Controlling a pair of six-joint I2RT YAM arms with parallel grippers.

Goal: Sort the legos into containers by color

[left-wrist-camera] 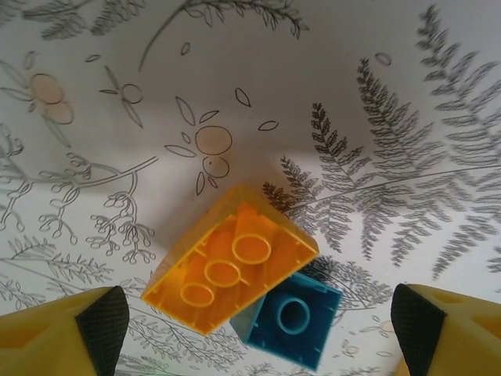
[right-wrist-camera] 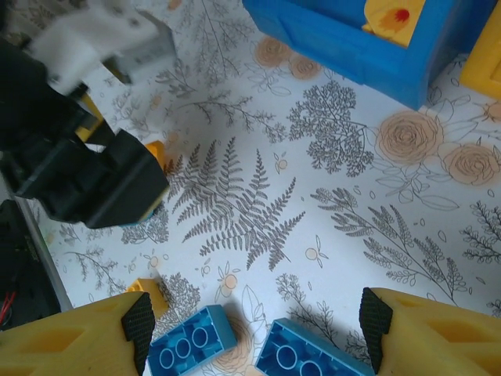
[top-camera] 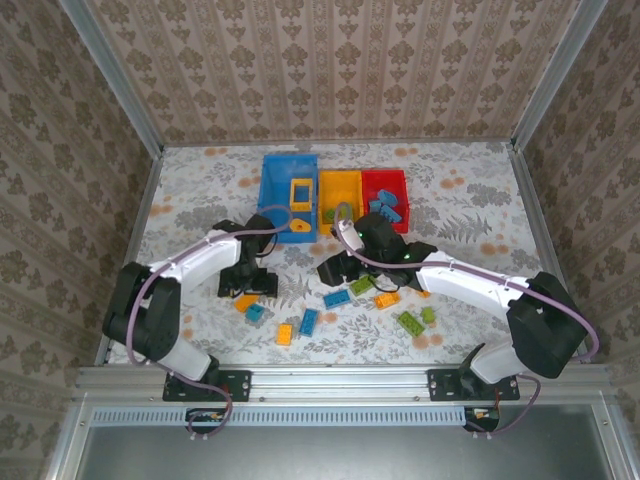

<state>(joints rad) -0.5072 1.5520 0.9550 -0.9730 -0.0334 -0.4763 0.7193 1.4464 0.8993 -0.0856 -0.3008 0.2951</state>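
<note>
In the left wrist view an upturned orange lego (left-wrist-camera: 231, 266) lies on the cloth with a small blue lego (left-wrist-camera: 291, 317) touching its corner. My left gripper (left-wrist-camera: 258, 329) hangs open above them, a finger on either side, holding nothing. My right gripper (right-wrist-camera: 257, 325) is open too, above two blue legos (right-wrist-camera: 192, 345) (right-wrist-camera: 309, 356) lying hollow side up. From above, the left gripper (top-camera: 248, 290) and right gripper (top-camera: 333, 272) hover over the loose legos. The blue container (top-camera: 288, 195) holds an orange frame. The red container (top-camera: 385, 195) holds blue legos. The orange-yellow container (top-camera: 340, 190) stands between them.
More loose legos lie near the front: orange (top-camera: 284, 334), blue (top-camera: 308, 321), green (top-camera: 409, 322) and orange (top-camera: 386, 299). The left gripper's black body (right-wrist-camera: 86, 172) sits close on the left of the right wrist view. Metal frame rails border the table.
</note>
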